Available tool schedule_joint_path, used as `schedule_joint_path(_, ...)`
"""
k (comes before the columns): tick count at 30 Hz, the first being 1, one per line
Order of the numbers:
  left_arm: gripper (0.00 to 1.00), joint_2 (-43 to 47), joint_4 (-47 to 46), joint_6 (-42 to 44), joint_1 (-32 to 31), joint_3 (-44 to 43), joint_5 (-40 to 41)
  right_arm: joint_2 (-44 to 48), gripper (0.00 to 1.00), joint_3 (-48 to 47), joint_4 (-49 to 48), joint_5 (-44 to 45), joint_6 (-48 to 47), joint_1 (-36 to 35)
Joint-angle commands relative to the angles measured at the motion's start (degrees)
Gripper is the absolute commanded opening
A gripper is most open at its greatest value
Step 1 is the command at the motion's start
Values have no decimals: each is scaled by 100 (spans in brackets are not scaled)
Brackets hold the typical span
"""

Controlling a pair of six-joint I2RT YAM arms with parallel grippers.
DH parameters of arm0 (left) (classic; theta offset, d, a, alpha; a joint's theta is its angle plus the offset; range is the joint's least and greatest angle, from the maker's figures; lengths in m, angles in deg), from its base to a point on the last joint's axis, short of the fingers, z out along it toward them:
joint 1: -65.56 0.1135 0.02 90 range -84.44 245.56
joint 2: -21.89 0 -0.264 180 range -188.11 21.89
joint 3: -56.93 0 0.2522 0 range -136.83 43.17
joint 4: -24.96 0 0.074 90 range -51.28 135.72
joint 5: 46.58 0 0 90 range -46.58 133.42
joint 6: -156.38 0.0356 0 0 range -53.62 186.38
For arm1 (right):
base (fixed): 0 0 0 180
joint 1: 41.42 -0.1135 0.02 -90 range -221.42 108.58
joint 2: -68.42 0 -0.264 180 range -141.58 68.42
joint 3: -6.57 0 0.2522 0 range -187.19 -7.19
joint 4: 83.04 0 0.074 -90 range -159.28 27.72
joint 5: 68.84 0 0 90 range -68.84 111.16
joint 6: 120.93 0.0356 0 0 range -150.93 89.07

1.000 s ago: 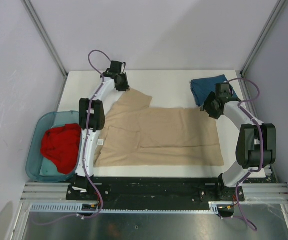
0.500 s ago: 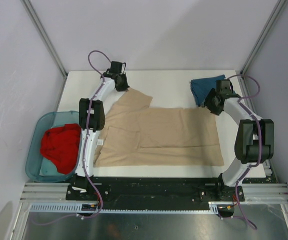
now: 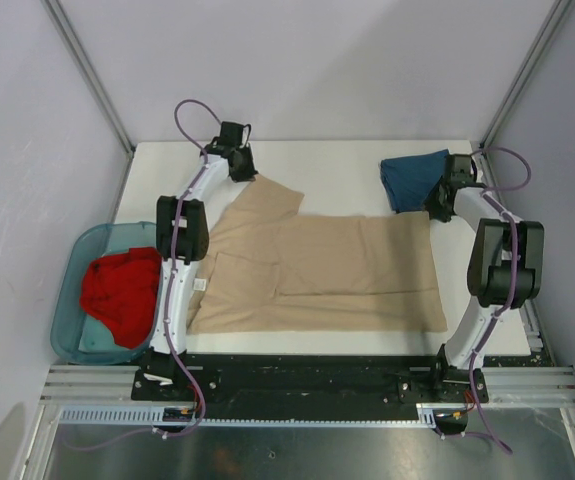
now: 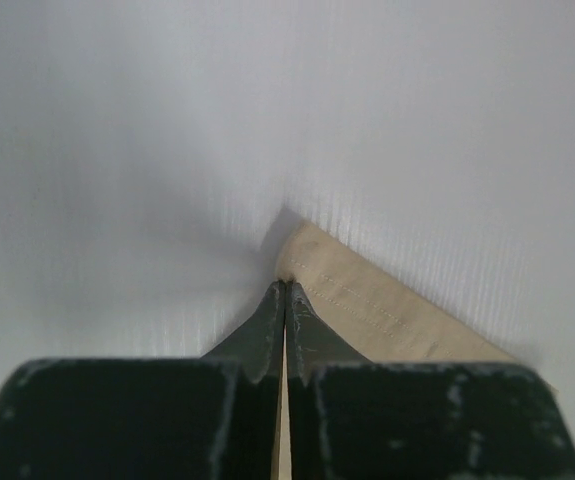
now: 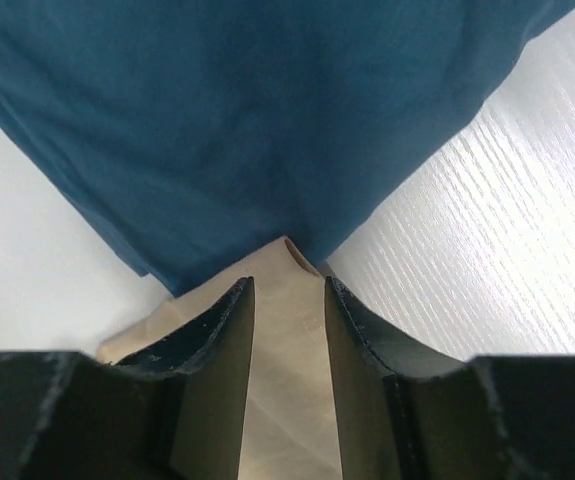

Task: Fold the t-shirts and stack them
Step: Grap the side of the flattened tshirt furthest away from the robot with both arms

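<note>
Closing is being finished on the left side: the left jaws, parted a second ago, are now being held clenched on the far sleeve corner of the large tan short-sleeved cloth t-shirt (image 3: 327, 270), whose stitched hem is being pinched at their tips in the left wrist view. The right jaws are being carried from above the shirt's body out to its far right corner, just beside the crumpled dark teal-blue t-shirt (image 3: 412, 175), and are being narrowed from wide to roughly half open. In the right wrist view the tan corner is being straddled between them and is not yet being gripped, with the blue cloth lying just beyond the tips. The tan shirt is lying spread across the white counter (image 3: 347, 165), while the bunched red t-shirt (image 3: 122, 290) is sitting in the translucent teal plastic bin (image 3: 65, 335) at the left edge. Both far corners are judged as being secured for a fold toward the near side; the right grip is being awaited before any lift.
</note>
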Motion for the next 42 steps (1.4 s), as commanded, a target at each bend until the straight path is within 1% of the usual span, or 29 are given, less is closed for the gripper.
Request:
schedule_joint_path(1, 0, 488, -220, 131, 10, 46, 17, -201, 38, -439, -117, 305, 131, -14)
schedule_joint_path(12, 0, 456, -268, 102, 38, 53, -66, -688, 34, -921, 192, 478, 145, -84)
schedule_joint_path(29, 0, 469, -293, 83, 85, 86, -161, -687, 29, -992, 460, 489, 147, -155)
schedule_joint_path(36, 0, 500, -301, 69, 93, 82, -192, -602, 19, -992, 513, 509, 159, -150)
schedule_joint_path(42, 0, 623, -297, 95, 109, 95, -205, -554, 3, -1030, 539, 507, 159, -138)
